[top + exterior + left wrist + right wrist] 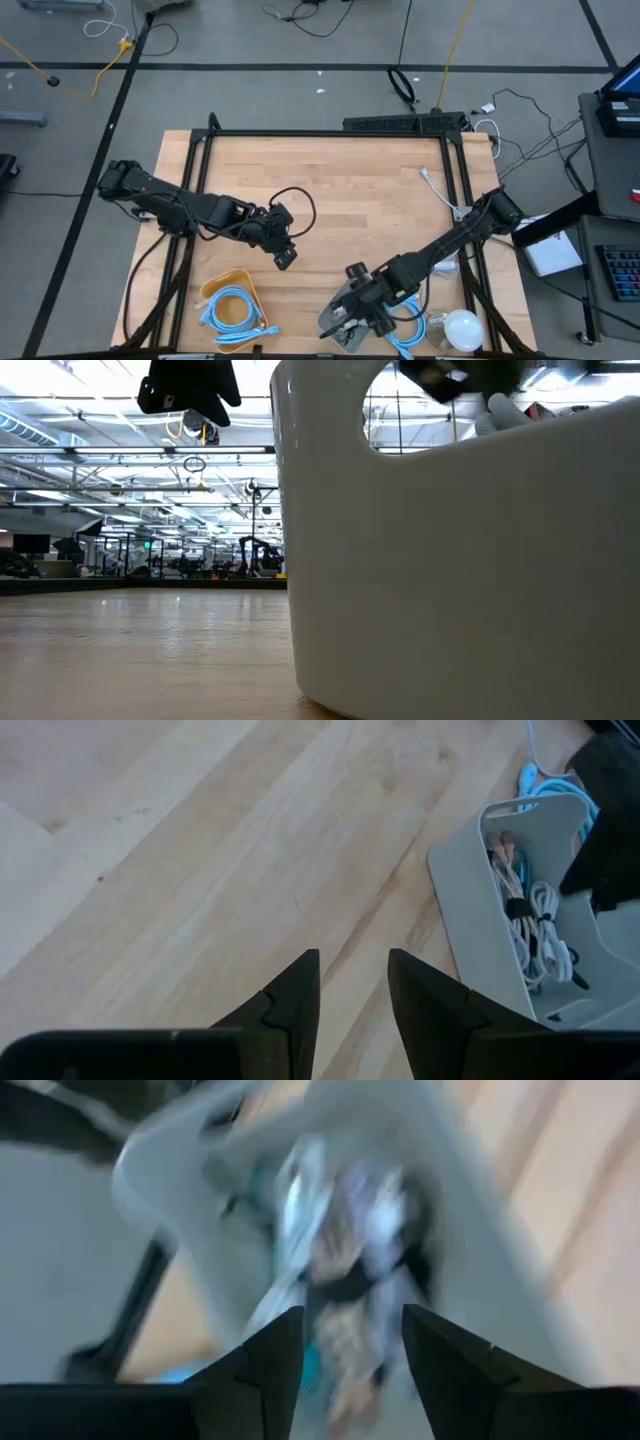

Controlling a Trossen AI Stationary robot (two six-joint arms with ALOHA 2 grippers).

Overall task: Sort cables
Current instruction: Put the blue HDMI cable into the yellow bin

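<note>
Over the grey bin (pixel 335 318) (cables (pixel 525 925) inside), right gripper (pixel 345 1340) fingers apart.

You get even, bright overhead light on the tabletop (pixel 350 200), with soft shadows under both arms. Ceiling lights glare in your low view, where the near white bin (pixel 460 560) looms soft-focused. Your right wrist view is heavily motion-blurred; the left wrist view is sharp.

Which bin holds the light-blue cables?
The yellow bin under the left arm, light-blue cables coiled inside; the white bin under the right hand holds mixed thin bundles.
</note>
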